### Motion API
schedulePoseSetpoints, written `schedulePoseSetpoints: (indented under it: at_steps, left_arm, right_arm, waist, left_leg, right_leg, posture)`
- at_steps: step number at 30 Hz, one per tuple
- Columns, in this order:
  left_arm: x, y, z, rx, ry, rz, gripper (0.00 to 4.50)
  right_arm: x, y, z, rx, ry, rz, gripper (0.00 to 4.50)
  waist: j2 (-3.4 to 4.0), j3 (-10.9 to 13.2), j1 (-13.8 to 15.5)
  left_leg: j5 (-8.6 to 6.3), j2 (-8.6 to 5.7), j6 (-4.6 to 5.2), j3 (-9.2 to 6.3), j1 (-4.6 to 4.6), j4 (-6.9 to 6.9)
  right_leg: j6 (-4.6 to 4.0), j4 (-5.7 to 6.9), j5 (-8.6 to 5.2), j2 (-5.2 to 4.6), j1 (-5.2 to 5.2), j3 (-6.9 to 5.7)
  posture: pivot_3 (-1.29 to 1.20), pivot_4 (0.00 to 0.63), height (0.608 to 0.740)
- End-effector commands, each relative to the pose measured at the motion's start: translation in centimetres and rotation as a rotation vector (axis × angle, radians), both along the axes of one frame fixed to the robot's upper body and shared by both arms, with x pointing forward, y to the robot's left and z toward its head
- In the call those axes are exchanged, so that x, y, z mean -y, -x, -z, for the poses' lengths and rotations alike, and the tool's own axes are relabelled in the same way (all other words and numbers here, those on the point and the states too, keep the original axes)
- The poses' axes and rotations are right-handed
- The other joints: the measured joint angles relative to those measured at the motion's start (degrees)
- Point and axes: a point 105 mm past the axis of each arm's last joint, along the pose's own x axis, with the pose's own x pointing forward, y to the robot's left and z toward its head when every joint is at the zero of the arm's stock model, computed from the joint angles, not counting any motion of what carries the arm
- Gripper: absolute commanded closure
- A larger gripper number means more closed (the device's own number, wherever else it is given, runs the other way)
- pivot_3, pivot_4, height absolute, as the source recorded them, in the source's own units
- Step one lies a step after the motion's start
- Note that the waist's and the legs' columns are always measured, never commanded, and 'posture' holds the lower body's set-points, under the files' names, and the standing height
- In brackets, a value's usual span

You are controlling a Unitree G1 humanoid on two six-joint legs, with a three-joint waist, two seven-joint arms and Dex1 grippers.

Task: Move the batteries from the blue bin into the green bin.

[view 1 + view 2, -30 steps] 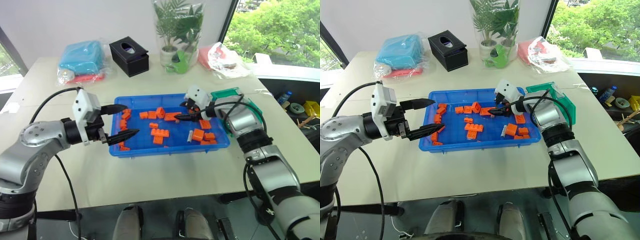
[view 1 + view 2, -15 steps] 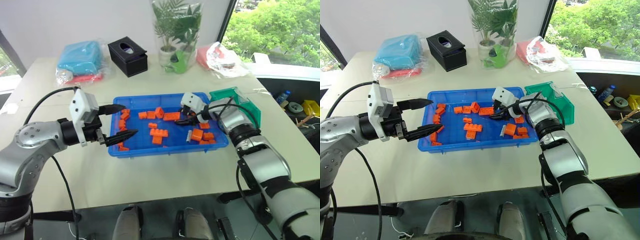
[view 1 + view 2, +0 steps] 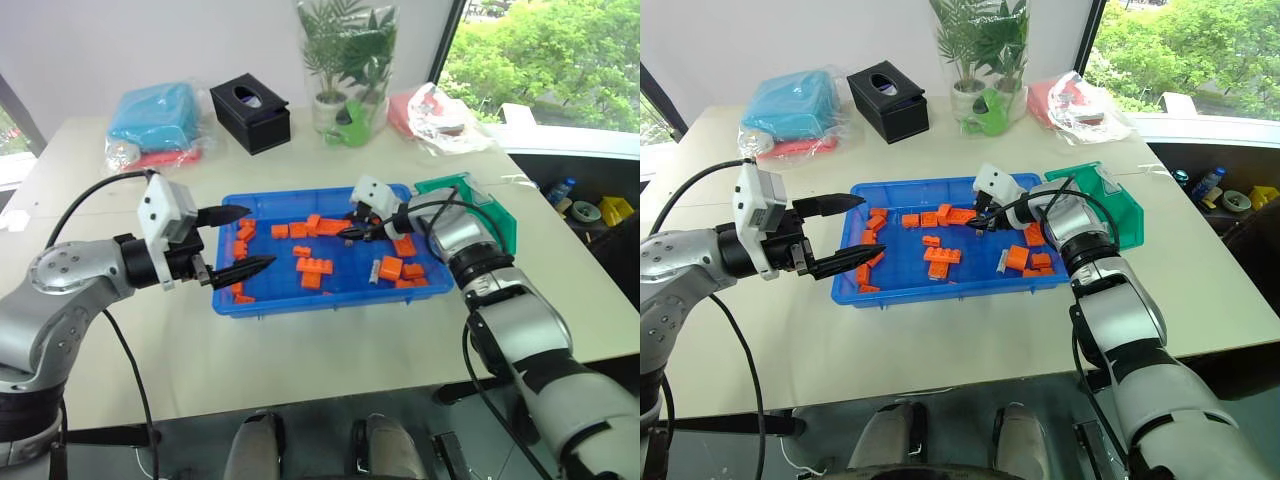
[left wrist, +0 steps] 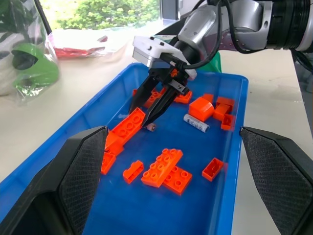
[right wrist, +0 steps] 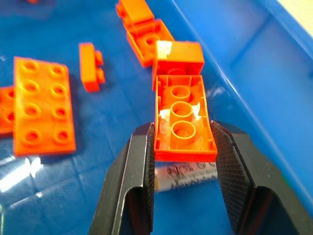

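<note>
The blue bin (image 3: 330,302) sits mid-table, strewn with orange blocks (image 3: 316,267). Inside it, near the far wall, my right gripper (image 3: 345,233) points down and left. In the right wrist view its fingers (image 5: 142,166) press on both sides of an orange block; a silver-grey battery (image 5: 186,177) lies on the bin floor just beneath it. A second battery (image 4: 195,122) lies loose on the bin floor beside a block. The green bin (image 3: 490,215) stands against the blue bin's right end. My left gripper (image 3: 255,238) hangs open over the bin's left end, holding nothing.
At the back of the table stand a black tissue box (image 3: 250,102), a bagged potted plant (image 3: 345,60), a light-blue bagged bundle (image 3: 150,115) and a red bagged item (image 3: 440,105). Bare tabletop (image 3: 330,350) runs in front of the blue bin.
My right gripper has lowered a little, and its fingers have drawn in around an orange block. The left arm has held still.
</note>
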Motion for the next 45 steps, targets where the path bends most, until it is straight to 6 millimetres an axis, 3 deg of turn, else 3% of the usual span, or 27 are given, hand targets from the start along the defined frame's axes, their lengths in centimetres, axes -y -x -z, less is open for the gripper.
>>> schedulePoseSetpoints:
  at_steps: [1,6,7,11,16,20,23,29,36,37,45]
  left_arm:
    - [0.1,0.0,-1.1,0.056,-0.005,0.007,0.0]
    - [0.3,-0.1,-1.1,0.061,-0.003,0.012,0.0]
    - [0.3,-0.1,-1.1,0.061,-0.003,0.013,0.0]
    - [0.2,0.0,-1.2,0.058,-0.004,0.016,0.0]
    - [0.2,0.1,-1.1,0.056,-0.01,0.024,0.0]
    - [0.5,0.2,-1.1,0.055,-0.008,0.042,0.0]
    - [0.8,0.3,-0.9,0.051,-0.007,0.057,0.0]
    - [1.0,0.3,-1.1,0.06,-0.009,0.062,0.0]
    - [0.6,0.4,-1.2,0.067,-0.023,0.048,0.0]
    - [0.5,0.4,-1.2,0.067,-0.026,0.044,0.0]
    - [0.1,0.4,-1.4,0.075,-0.03,0.026,0.0]
  right_arm:
    - [-4.1,0.9,-1.9,0.051,-0.079,-0.085,3.34]
    - [-8.3,2.7,-1.1,0.022,-0.125,-0.133,3.34]
    - [-8.7,3.0,-1.0,0.021,-0.123,-0.138,2.32]
    - [-7.8,3.1,-1.5,0.069,-0.092,-0.143,0.46]
    - [-2.6,1.9,-2.7,0.125,-0.004,-0.11,0.46]
    - [2.5,0.4,-2.4,0.143,0.088,-0.031,0.46]
    - [4.5,-0.2,-1.8,0.163,0.142,-0.014,0.46]
    - [5.1,-0.8,-0.7,0.175,0.152,-0.02,0.46]
    - [3.9,-0.6,-0.8,0.121,0.081,-0.057,0.46]
    - [3.8,-0.7,-0.8,0.111,0.075,-0.047,0.22]
    - [4.0,-0.9,0.1,0.055,0.109,-0.015,0.22]
  waist:
    - [-0.01,0.0,-0.1]
    - [0.01,0.0,0.18]
    - [0.03,0.02,0.33]
    - [0.0,0.0,1.12]
    - [-0.01,0.0,1.53]
    - [-0.07,-0.04,1.28]
    - [-0.12,-0.07,0.74]
    - [-0.1,-0.06,-0.2]
    - [-0.07,-0.04,0.1]
    - [-0.07,-0.04,0.15]
    - [-0.09,-0.05,0.04]
  left_leg:
    - [0.0,0.01,0.0,0.0,0.0,-0.01]
    - [0.0,0.01,0.0,0.01,0.0,-0.01]
    - [0.0,0.0,-0.01,0.0,0.0,0.01]
    - [-0.04,-0.02,-0.06,-0.01,-0.01,0.09]
    - [-0.07,-0.03,-0.12,0.0,-0.02,0.13]
    - [-0.02,-0.02,-0.03,0.01,-0.02,0.1]
    - [-0.01,-0.02,-0.02,0.03,-0.01,0.04]
    - [0.01,0.0,-0.01,0.05,-0.01,-0.03]
    - [0.01,0.0,-0.02,0.03,-0.01,0.02]
    - [0.01,-0.01,-0.02,0.02,-0.01,0.04]
    - [0.01,-0.01,-0.02,0.01,-0.01,0.05]
  right_leg:
    - [0.0,0.01,0.0,0.0,0.0,0.0]
    - [0.0,0.02,0.0,0.0,-0.07,-0.01]
    - [-0.01,0.01,0.0,-0.01,-0.07,-0.01]
    - [-0.05,-0.03,-0.02,-0.03,-0.06,0.0]
    - [-0.18,-0.08,-0.1,-0.04,-0.04,0.0]
    - [-0.1,-0.07,-0.06,-0.02,-0.05,0.0]
    - [-0.03,-0.07,-0.02,-0.01,-0.06,0.0]
    - [0.01,0.02,0.0,0.0,0.07,0.0]
    - [0.0,0.0,-0.01,-0.01,0.01,0.0]
    - [0.0,0.0,-0.01,-0.01,-0.02,0.0]
    - [-0.01,0.0,-0.01,-0.01,-0.04,0.0]
  posture:
    - [0.0,0.15,0.657]
    - [0.0,0.15,0.657]
    - [0.0,0.15,0.657]
    - [0.0,0.15,0.657]
    - [0.0,0.15,0.657]
    - [0.0,0.15,0.657]
    - [0.0,0.15,0.657]
    - [0.0,0.15,0.657]
    - [0.0,0.15,0.657]
    - [0.0,0.15,0.657]
    - [0.0,0.15,0.657]
